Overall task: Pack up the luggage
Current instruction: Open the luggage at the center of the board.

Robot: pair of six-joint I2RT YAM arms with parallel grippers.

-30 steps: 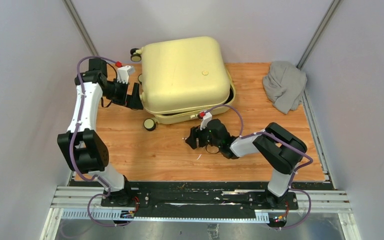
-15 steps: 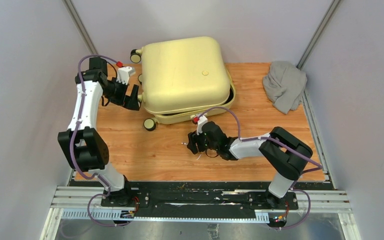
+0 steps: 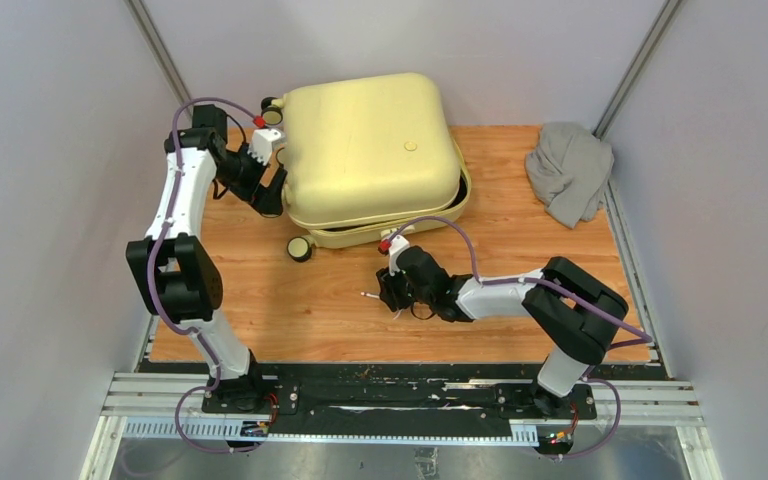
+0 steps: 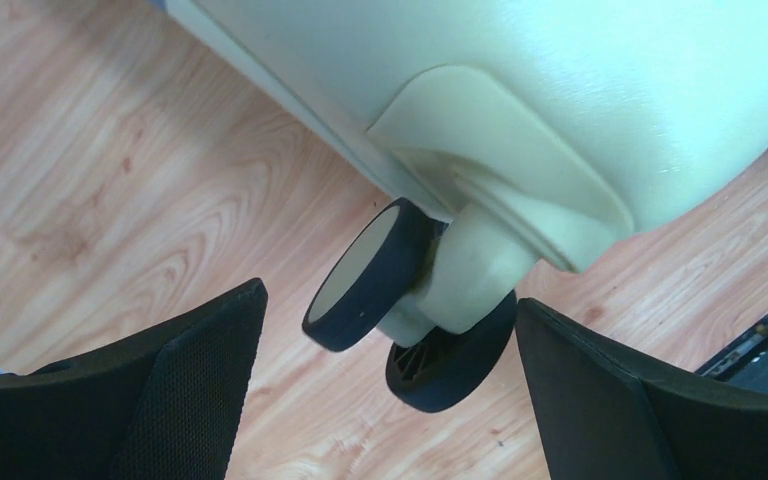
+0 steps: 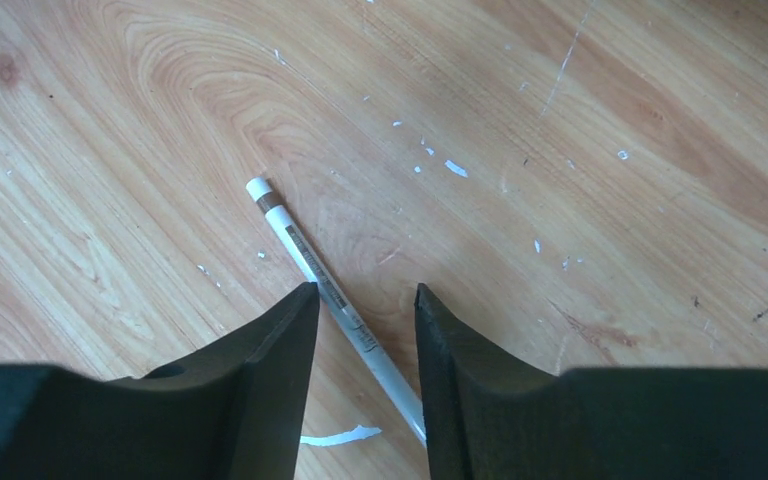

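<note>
While the luggage [image 3: 365, 150] lies at the far middle of the table [image 3: 260, 300], lid nearly down, your left gripper [image 3: 272, 188] hangs wide open facing its wheel [image 4: 365, 275]. Squeeze there and the case may skid. Your right gripper [image 5: 366, 292], jaws part-open, straddles a thin white stick [image 5: 305, 250], perhaps a pen. Lying slantwise, it could pivot out.

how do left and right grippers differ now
The left gripper is spread wide around a wheel of the luggage; the right gripper is much narrower, straddling a thin white stick on the table. The left gripper sits beside the luggage, the right gripper in front of it. Both have black fingers.
</note>
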